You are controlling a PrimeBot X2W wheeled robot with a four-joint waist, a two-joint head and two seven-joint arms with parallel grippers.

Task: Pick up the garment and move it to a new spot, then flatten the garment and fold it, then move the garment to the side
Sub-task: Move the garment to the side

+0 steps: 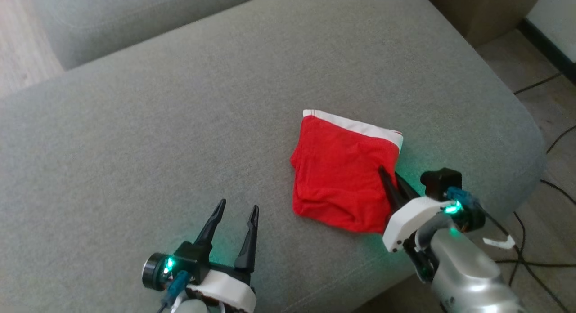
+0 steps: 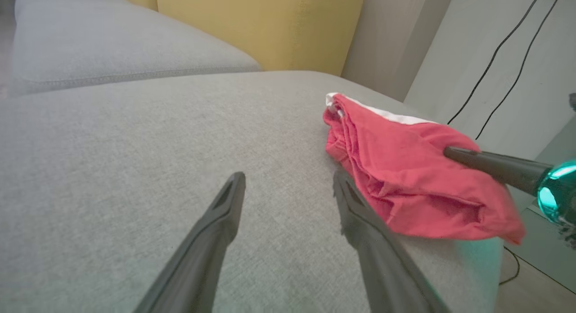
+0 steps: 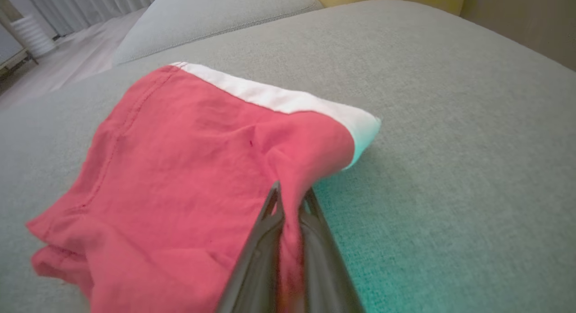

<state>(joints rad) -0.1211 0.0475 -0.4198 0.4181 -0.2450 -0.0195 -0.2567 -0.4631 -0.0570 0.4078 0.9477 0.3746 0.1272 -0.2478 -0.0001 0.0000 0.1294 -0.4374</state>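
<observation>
- Right tool (image 1: 388,171): pinched tight on the right edge of the garment (image 1: 342,169); red cloth squeezed between the two dark fingers (image 3: 261,245), seen most clearly from the right wrist.
- Left tool (image 1: 238,205): spread wide, gripping nothing; low over the bare sofa cushion (image 1: 180,124), to the left of the garment and apart from it.
- Garment: red, with a white waistband (image 1: 355,126); folded into a rough rectangle; lying on the grey sofa cushion near its right edge; waistband on the far side, away from the robot; left edge bunched in several layers.
- Green glow on the sofa cushion beside the right tool, from the lamp on that wrist.
- Around the sofa cushion: a second cushion (image 1: 135,20), also grey, at the far left; a yellow backrest (image 2: 261,25) behind; black cables (image 1: 537,84) on the floor at the right.
</observation>
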